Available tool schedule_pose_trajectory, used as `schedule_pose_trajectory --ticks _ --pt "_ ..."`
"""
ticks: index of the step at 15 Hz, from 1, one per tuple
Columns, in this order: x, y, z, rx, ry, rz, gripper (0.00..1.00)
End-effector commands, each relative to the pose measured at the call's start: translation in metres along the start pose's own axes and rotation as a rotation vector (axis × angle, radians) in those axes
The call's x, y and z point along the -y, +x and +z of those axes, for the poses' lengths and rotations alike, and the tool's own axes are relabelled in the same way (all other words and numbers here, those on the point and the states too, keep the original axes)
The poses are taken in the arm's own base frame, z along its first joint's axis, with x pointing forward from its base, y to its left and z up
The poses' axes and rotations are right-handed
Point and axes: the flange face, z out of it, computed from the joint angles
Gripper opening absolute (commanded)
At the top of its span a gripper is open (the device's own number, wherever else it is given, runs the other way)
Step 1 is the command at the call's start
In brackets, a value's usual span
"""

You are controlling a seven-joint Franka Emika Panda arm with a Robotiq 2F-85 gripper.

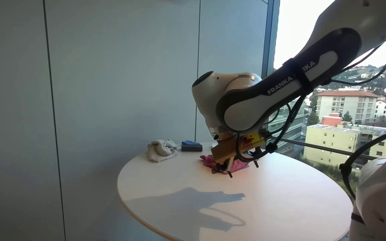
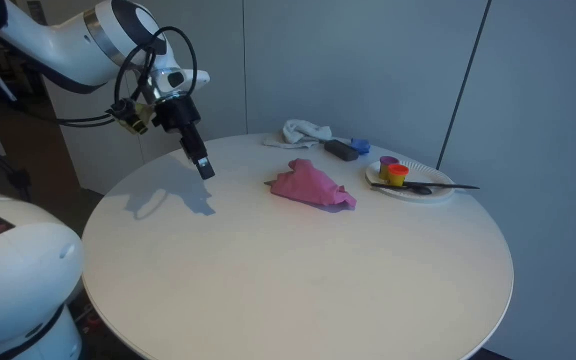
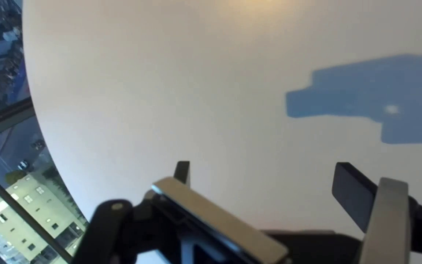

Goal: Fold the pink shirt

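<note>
The pink shirt (image 2: 313, 186) lies in a small crumpled mound near the middle of the round white table. Its top is peaked, and a grey corner shows at one end. In an exterior view it is partly hidden behind my gripper (image 1: 243, 169), where only pink parts of the shirt (image 1: 208, 161) show. My gripper (image 2: 207, 171) hangs above the table, to one side of the shirt and apart from it. In the wrist view my gripper's fingers (image 3: 264, 167) are wide apart with only bare table between them. The shirt is out of the wrist view.
A pale cloth (image 2: 304, 134), a dark box (image 2: 341, 150) and a blue item (image 2: 360, 146) stand near the wall. A paper plate (image 2: 443, 179) holds small yellow jars (image 2: 397, 175) and black utensils (image 2: 418, 189). The table's edge (image 3: 37, 113) runs beside the window.
</note>
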Motion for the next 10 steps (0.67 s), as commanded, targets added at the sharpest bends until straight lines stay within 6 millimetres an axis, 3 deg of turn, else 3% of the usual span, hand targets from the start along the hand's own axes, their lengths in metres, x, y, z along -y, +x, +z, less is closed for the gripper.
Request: schedule_pose_trajectory --ticks 1,6,10 --pt "-0.020 -0.003 0.010 0.082 -0.077 0.166 1.00" --pt "-0.036 0.001 0.016 0.080 -0.159 0.385 1.00" --pt "-0.029 0.004 0.021 0.092 -0.159 0.368 1.00"
